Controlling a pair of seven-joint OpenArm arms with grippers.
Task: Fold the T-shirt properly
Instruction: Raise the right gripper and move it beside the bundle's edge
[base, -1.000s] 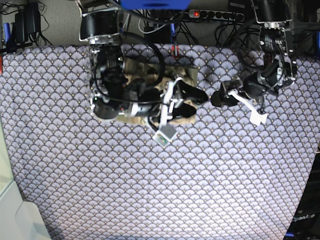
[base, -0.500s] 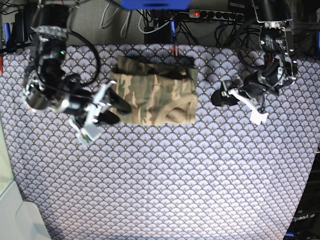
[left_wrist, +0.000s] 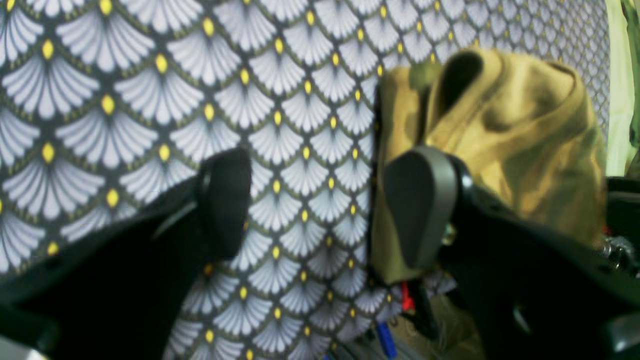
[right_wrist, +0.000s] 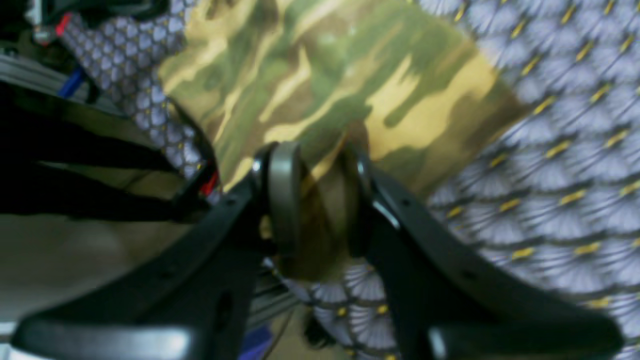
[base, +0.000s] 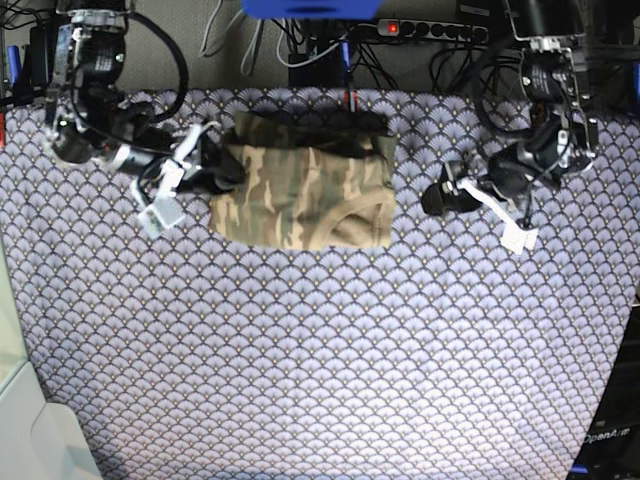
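Since the earlier base frames the right tool (base: 222, 168) has swung off the top of the T-shirt (base: 310, 185), out past its edge, and back in against that same edge, while the left tool (base: 435, 198) hangs where it did.

Folded into a compact rectangle, the T-shirt lies on the purple scallop-patterned cloth (base: 320, 340) that covers the desk, between the two tools and close to the desk's far edge. Its far side shows a raised fold, and its near side carries a curved hem line. One short edge meets the right tool; the opposite short edge faces the left tool across a strip of bare cloth. Toward the near side of both tools the cloth runs wide and unoccupied, whereas behind the shirt there is little room before the cables (base: 330, 45) and power strip (base: 430, 30).

In its wrist view the right tool (right_wrist: 320, 200) has its jaws drawn close together around a bunched corner of the camouflage fabric (right_wrist: 325, 90), with cloth filling the gap between the pads (right_wrist: 282, 195): it is grasping the shirt's edge.

The left tool (left_wrist: 320, 205) stands spread wide and released, with only scallop pattern between its fingers (left_wrist: 227, 200). The shirt's tan folded edge (left_wrist: 500, 135) lies just beyond its far finger, not gripped.
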